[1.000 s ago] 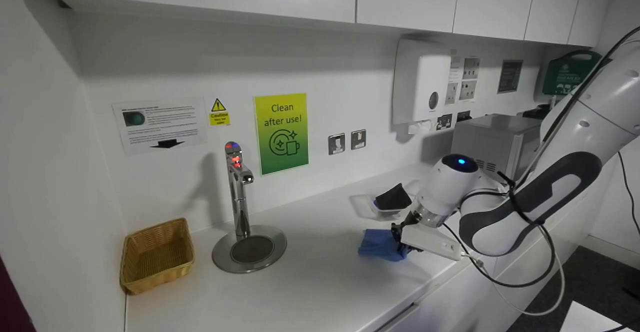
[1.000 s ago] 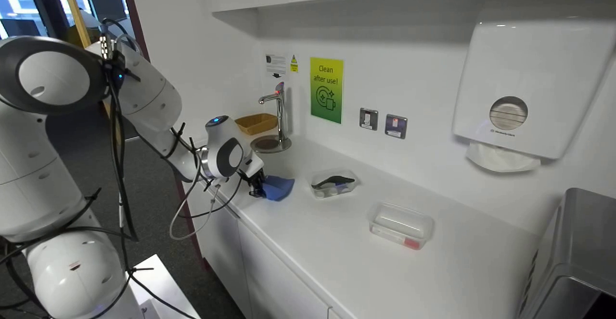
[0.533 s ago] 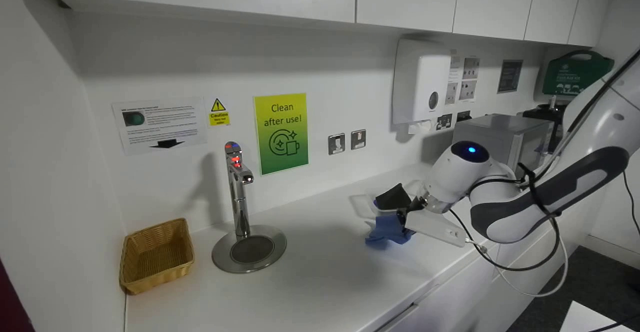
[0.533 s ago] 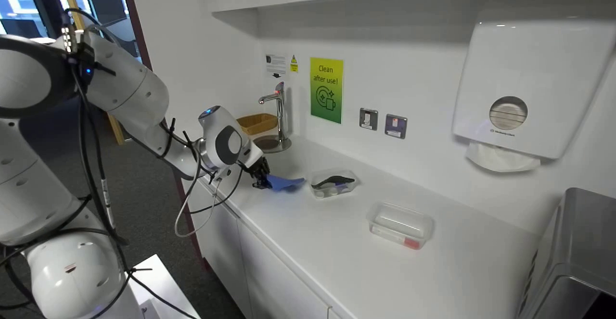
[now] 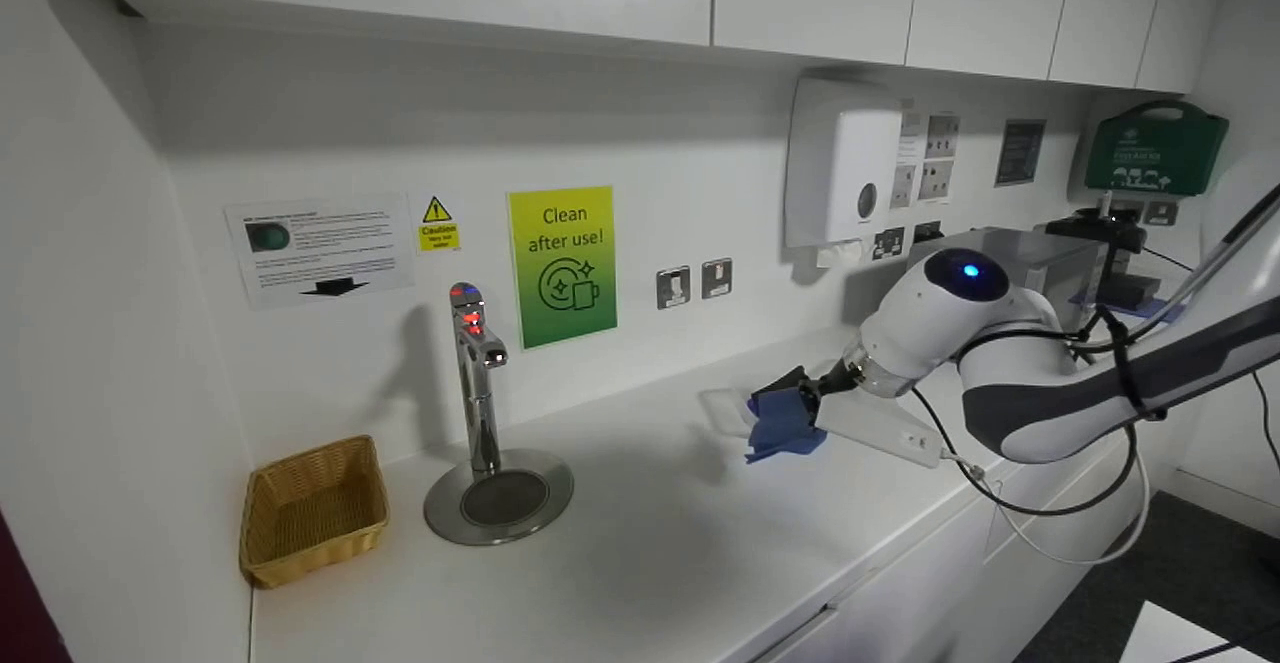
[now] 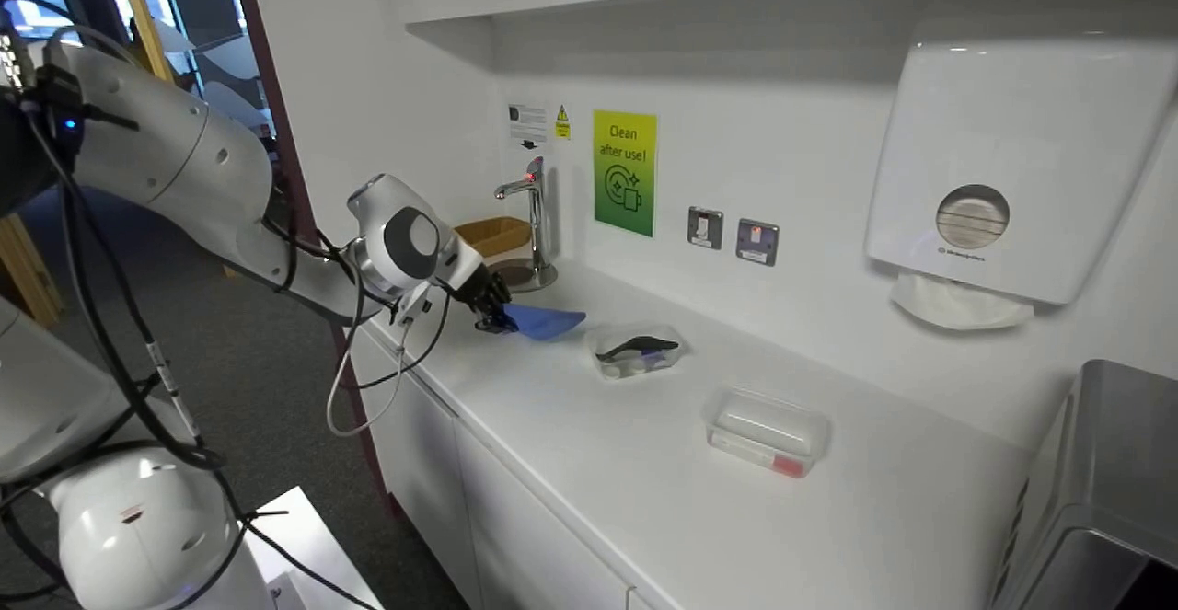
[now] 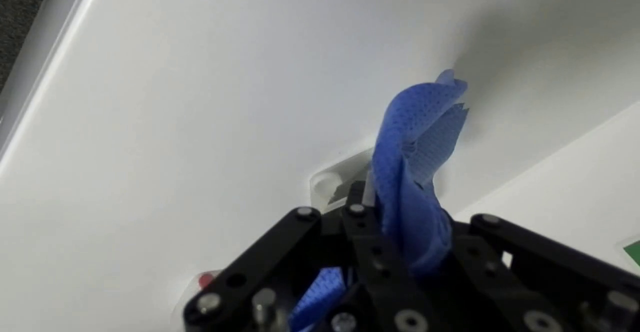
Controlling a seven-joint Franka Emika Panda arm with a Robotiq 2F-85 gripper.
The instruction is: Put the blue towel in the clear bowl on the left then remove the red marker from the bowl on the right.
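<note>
My gripper [image 6: 502,317] is shut on the blue towel [image 6: 543,320], which sticks out past the fingertips and hangs above the counter. The wrist view shows the towel [image 7: 395,141] bunched between the fingers [image 7: 357,217]. Close by, lower on the counter, stands the left clear bowl [image 6: 664,359] with a black item and other things in it; in an exterior view the towel [image 5: 785,428] partly covers it. The right clear bowl [image 6: 755,419] stands farther along, with the red marker [image 6: 788,466] showing as a red patch at its corner.
A tap [image 5: 478,393] with a round drain plate and a wicker basket [image 5: 315,518] are at the far end. A paper dispenser [image 6: 1022,159] hangs on the wall above a grey appliance [image 6: 1095,472]. The counter's front edge [image 7: 55,64] shows in the wrist view.
The towel has come up off the counter in the gripper and now overlaps the left bowl in an exterior view. The arm has risen. Both bowls stayed put.
</note>
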